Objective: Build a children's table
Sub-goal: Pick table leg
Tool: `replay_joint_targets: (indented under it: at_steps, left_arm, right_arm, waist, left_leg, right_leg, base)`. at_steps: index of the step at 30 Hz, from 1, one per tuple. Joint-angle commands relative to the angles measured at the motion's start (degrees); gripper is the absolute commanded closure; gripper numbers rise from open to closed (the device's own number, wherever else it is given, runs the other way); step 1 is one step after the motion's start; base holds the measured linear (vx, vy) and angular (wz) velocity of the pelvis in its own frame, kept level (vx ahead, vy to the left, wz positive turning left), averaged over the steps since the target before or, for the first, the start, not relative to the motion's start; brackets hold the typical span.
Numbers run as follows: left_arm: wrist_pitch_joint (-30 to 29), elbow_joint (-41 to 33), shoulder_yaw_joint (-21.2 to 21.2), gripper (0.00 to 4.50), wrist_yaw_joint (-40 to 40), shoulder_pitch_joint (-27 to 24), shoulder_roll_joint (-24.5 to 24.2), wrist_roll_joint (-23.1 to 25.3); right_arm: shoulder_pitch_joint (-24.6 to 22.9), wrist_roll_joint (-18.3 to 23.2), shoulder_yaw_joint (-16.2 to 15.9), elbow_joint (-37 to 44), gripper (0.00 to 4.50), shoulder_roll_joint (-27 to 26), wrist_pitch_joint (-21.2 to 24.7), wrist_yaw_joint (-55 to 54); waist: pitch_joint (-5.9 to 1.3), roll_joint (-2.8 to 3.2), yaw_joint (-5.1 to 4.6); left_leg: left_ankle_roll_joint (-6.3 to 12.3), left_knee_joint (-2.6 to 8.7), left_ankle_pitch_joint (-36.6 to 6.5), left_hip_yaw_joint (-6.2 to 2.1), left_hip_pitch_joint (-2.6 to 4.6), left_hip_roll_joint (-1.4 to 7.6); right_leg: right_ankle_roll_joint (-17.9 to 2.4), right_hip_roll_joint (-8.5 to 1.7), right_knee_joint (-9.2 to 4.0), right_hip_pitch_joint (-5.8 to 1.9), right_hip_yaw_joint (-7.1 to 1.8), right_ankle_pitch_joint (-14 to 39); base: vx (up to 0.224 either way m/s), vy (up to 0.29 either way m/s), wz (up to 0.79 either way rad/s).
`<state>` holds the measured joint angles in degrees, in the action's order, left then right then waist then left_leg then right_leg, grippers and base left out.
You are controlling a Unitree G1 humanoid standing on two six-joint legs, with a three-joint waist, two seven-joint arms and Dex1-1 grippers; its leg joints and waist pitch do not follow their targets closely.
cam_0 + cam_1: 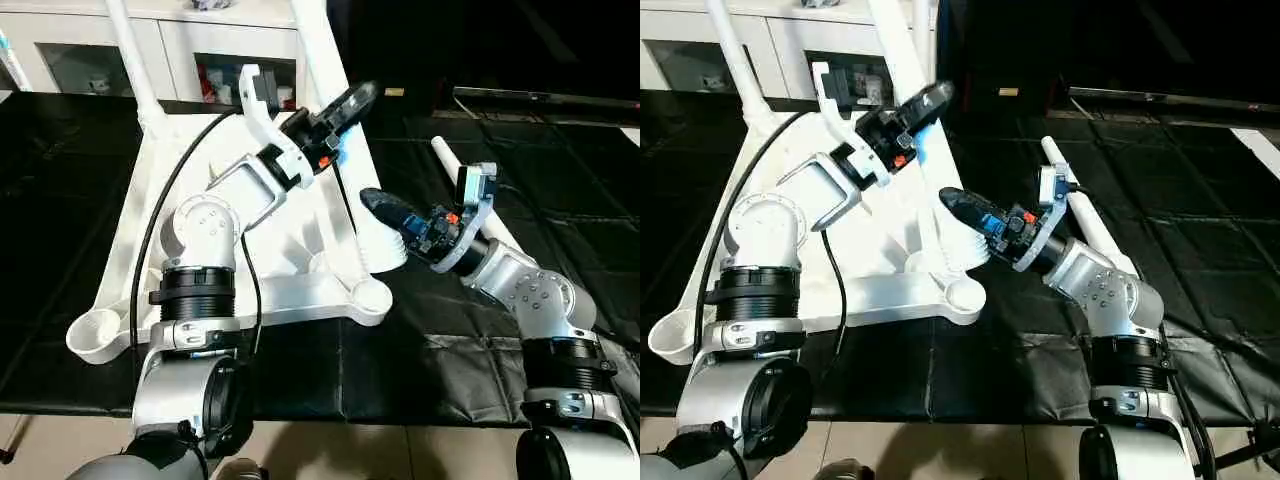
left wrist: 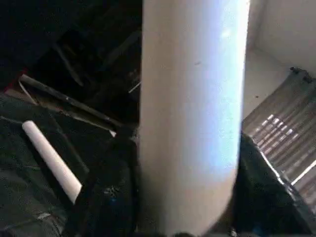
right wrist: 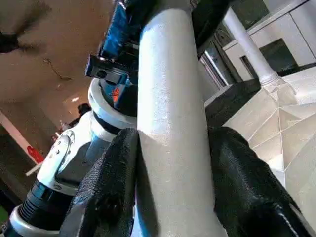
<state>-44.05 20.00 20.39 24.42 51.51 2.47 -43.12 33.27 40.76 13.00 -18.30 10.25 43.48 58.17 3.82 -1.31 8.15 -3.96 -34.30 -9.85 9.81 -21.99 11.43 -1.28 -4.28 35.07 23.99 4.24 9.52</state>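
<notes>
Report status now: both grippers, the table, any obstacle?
Left gripper around upright leg, high. Right gripper shut on same leg, low. Table upside down; one loose leg on mat. No obstacle seen.

No words, numbers, brand marks or signs are showing legibly anywhere — not on the white children's table [image 1: 300,290], not on the silver arms, not on the dark mat [image 1: 450,350] covering the counter. Small packages are sitting behind the glass doors of the cabinet [image 1: 215,80] — whatever print they are carrying is too small to read.
</notes>
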Motion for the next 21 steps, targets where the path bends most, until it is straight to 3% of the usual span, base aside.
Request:
replay_joint_targets:
  at_steps: [1, 8, 9, 12, 18, 21]
  left_arm:
    - [-0.6, 0.2, -0.5, 2.42, -0.9, 0.5, -0.2, -0.4]
    - [0.6, 0.4, -2.2, 2.64, -0.4, 1.2, -1.3, 1.4]
    - [1.1, 0.3, -3.7, 2.64, 0.6, 1.4, -2.4, 3.0]
    - [1.5, 0.0, -5.9, 2.65, 2.0, 1.6, -3.9, 4.9]
    - [1.7, -1.7, -12.8, 2.66, 7.0, 2.3, -8.5, 9.3]
    - [1.8, -2.7, -15.6, 2.66, 10.2, 2.6, -10.5, 10.5]
  right_arm:
    - [-0.4, 0.0, 0.1, 1.5, 2.66, 0.7, -0.8, -0.2]
    - [-0.4, -0.4, -0.8, 2.2, 2.66, 0.9, -1.3, -0.5]
    - [-0.2, -2.0, -1.6, 2.2, 2.66, 0.9, -2.9, -1.9]
    - [0.4, -5.8, -3.3, 1.5, 1.97, 1.1, -5.7, -4.9]
    - [0.7, -11.5, -8.6, 3.6, 1.56, 3.8, -7.2, -5.6]
    - [2.0, -11.8, -10.5, 3.3, 1.28, 6.4, -5.1, -3.4]
  waist:
    - [-4.87, -0.45, 0.0]
    - [-4.92, -0.34, 0.01]
    - [-4.88, -0.43, -0.01]
    - [-4.86, -0.24, -0.11]
    - [-4.87, -0.21, -0.11]
    - [-4.84, -0.31, -0.08]
  left_leg:
    - [1.94, 3.46, -4.7, -0.13, 0.71, 1.33]
    - [2.11, 3.42, -4.7, -0.13, 0.74, 1.28]
    - [2.1, 3.44, -4.7, -0.11, 0.75, 1.28]
    - [1.29, 3.55, -4.8, -0.22, 0.86, 1.35]
    - [0.69, 3.54, -4.6, -0.16, 0.91, 1.28]
    - [0.81, 3.52, -5.0, -0.1, 0.87, 1.22]
  right_leg:
    - [-9.9, -3.78, -3.78, -4.04, -2.28, 9.0]
    - [-10.1, -3.74, -3.72, -4.08, -2.29, 8.3]
    - [-10.0, -3.73, -3.77, -4.03, -2.29, 8.5]
    - [-9.2, -3.76, -3.77, -3.89, -2.29, 9.3]
    - [-9.0, -3.64, -3.45, -3.91, -2.4, 8.2]
    - [-9.6, -3.69, -3.46, -4.07, -2.43, 8.2]
  base:
    - [0.0, 0.0, 0.0]
    - [0.0, 0.0, 0.0]
    - [0.0, 0.0, 0.0]
    - [0.0, 0.0, 0.0]
    - [0.0, 0.0, 0.0]
    - [0.0, 0.0, 0.0]
